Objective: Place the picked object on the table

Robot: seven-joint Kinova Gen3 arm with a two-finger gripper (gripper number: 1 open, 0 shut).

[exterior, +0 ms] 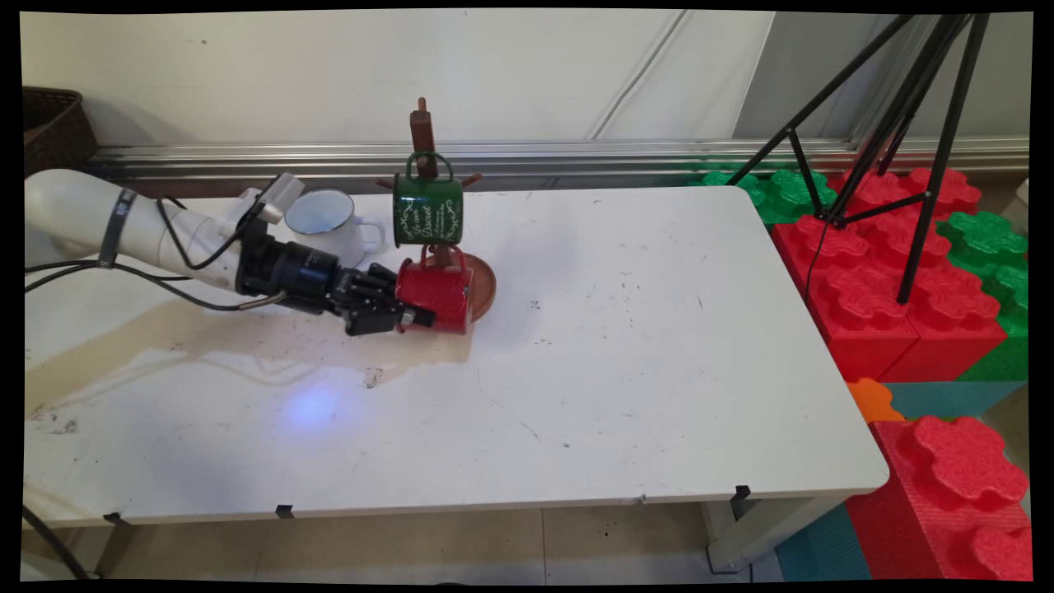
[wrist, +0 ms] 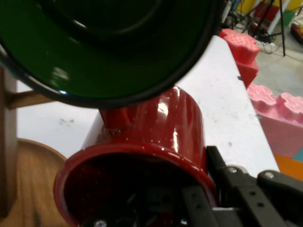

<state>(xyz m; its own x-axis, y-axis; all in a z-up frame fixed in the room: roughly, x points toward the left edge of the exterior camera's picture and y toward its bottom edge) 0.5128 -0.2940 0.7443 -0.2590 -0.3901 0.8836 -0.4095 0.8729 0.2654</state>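
Gripper [exterior: 409, 315] pinches the red mug [exterior: 436, 295] by its rim, right against the mug tree [exterior: 426, 140]; green mug [exterior: 427, 210] hangs just above — a bump could unhook it or tip the stand.

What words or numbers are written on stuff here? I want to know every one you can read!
Green mug hanging on the wooden mug tree: white curly lettering, too small and blurred to read.
Red mug in the gripper: no writing shows.
White mug: no writing shows.
Nothing else readable in either view.
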